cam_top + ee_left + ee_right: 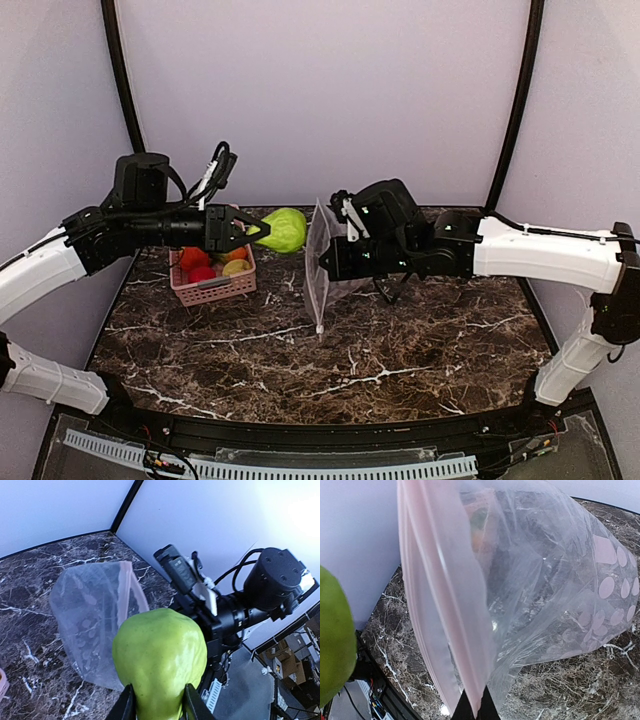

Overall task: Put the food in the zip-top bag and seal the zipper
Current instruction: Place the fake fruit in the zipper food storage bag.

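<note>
My left gripper (250, 231) is shut on a glossy green toy fruit (282, 230), holding it in the air just left of the bag's mouth; it fills the lower middle of the left wrist view (160, 655). My right gripper (333, 262) is shut on the pink zipper strip (445, 610) of the clear dotted zip-top bag (322, 270), holding the bag upright with its lower corner on the table. The bag also shows in the left wrist view (92, 625). More red, orange and yellow food (205, 262) lies in the pink basket. The slider tab is not visible.
The pink slotted basket (215, 285) sits on the dark marble table (400, 350) under my left arm. Black frame posts stand at the back left and right. The pale walls close in behind.
</note>
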Controlling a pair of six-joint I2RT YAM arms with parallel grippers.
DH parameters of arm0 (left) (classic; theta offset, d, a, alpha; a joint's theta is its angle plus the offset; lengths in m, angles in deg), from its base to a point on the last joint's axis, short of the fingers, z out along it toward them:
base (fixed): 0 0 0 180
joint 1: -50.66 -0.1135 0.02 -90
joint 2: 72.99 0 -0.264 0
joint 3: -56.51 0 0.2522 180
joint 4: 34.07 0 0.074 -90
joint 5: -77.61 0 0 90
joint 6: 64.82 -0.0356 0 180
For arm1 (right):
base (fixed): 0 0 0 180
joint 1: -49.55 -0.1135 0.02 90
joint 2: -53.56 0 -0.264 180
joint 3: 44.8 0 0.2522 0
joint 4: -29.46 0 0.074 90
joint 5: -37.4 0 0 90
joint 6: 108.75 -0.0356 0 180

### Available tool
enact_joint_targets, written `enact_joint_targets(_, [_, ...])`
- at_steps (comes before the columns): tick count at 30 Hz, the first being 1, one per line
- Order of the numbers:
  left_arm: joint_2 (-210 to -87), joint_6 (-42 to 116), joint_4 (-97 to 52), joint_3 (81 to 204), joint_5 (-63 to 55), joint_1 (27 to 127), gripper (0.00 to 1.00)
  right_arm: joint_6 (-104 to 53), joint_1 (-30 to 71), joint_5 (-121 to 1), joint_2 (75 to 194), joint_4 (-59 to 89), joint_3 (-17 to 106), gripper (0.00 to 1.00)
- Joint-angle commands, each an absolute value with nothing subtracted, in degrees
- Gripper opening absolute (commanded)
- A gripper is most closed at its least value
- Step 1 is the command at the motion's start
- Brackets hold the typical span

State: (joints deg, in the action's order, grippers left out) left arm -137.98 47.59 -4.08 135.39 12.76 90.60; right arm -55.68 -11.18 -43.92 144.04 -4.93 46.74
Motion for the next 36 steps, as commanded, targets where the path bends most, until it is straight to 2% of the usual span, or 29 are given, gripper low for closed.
enact_joint_targets(1, [-137.0,55.8,-15.6,132.8,18.7,92.3,0.17,-55.9,-10.9,-45.0,144.2,-2.8,47.3,0.00])
enact_joint_targets(11, [-141.2,57.8,-23.6,130.9,17.5,94.4,0.17,-55.8,-10.9,-46.7,143.7,-1.7,47.3,0.00])
enact_joint_targets(25, [-143.3,52.8,-14.5,130.7,6.1,94.4,0.16,-56.1,-11.0,-47.6,140.8,-0.4,45.2,0.00])
enact_joint_targets(36, [-145.6,53.8,-14.8,130.5,6.4,94.4,0.16,-55.7,-10.9,-50.4,141.7,1.5,45.4,0.00])
